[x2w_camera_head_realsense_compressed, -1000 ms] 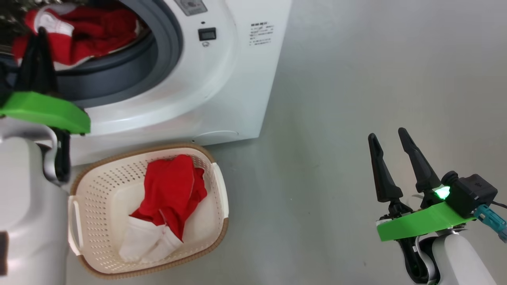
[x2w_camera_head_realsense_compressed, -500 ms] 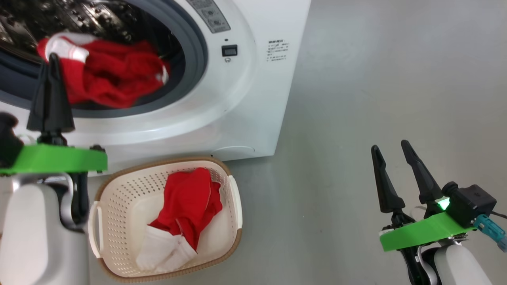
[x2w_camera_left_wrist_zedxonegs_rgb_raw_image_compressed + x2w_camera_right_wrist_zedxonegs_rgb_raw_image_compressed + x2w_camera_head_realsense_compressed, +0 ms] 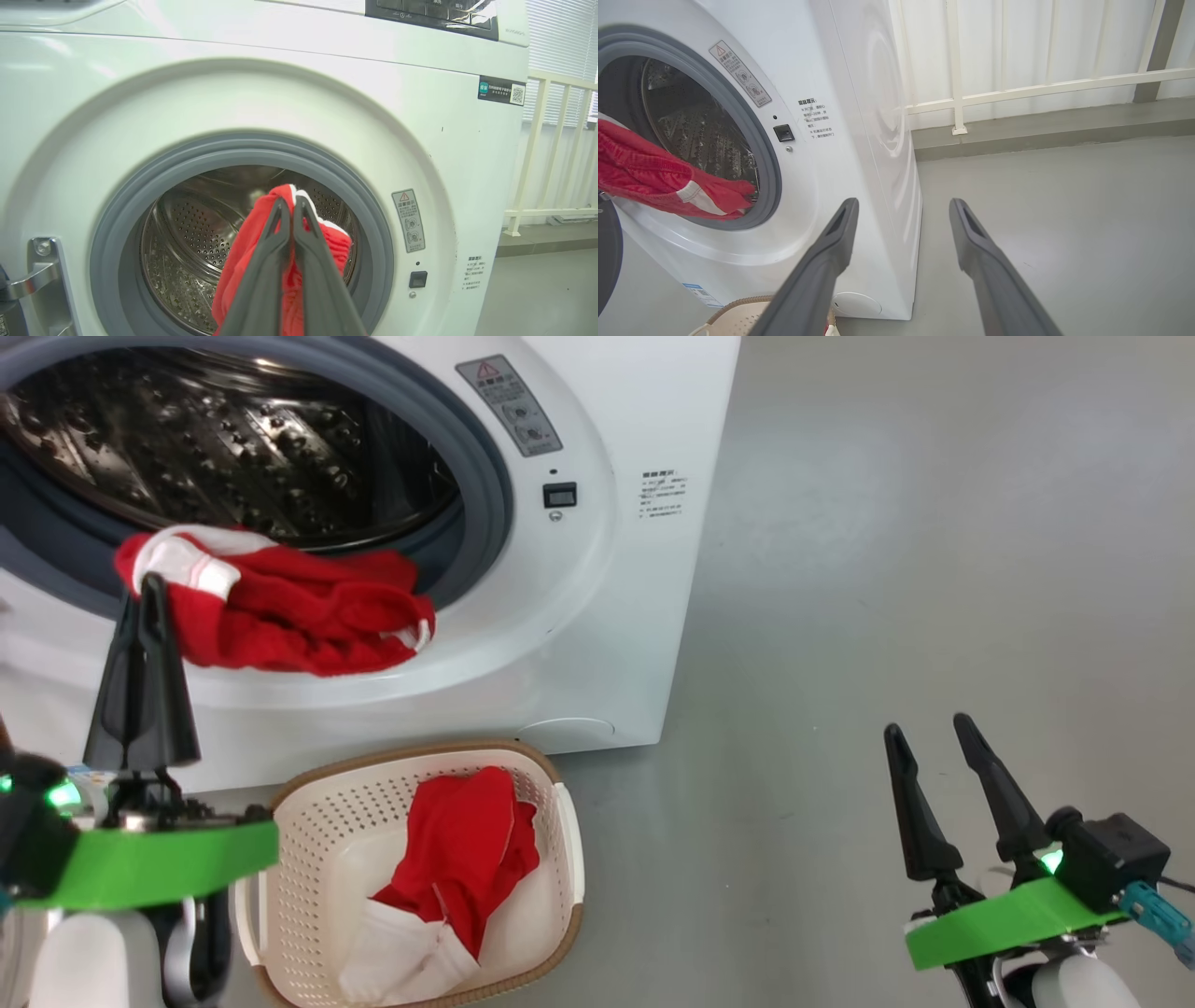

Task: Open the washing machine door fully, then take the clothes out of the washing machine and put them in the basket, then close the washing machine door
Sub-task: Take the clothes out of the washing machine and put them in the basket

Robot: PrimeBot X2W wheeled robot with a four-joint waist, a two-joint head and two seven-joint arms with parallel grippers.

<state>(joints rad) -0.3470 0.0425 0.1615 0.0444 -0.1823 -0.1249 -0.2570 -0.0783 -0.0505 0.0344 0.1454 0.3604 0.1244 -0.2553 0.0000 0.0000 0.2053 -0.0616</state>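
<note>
as the red garment [image 3: 280,616] hangs half out of the washing machine [image 3: 597,644], draped over the lower lip of its opening, the left gripper [image 3: 149,583] has its fingers pressed together on the white-trimmed end of the cloth. the rest trails off to the gripper's right, its long axis lying across the machine's mouth. the basket [image 3: 411,753] sits on the floor just in front of the machine, below the opening, with another red and white garment [image 3: 467,840] in it. so the coming move looks like a pull outward and then a drop downward, and the left arm is plainly the nearer one. the right gripper [image 3: 926,723] hovers well off to the machine's right side, fingers spread, holding nothing. inside the machine the steel drum [image 3: 233,439] looks otherwise bare, though its bottom is hidden. the floor [image 3: 887,523] beside the machine is smooth grey, and a pale railing [image 3: 1017,88] runs behind it.
</note>
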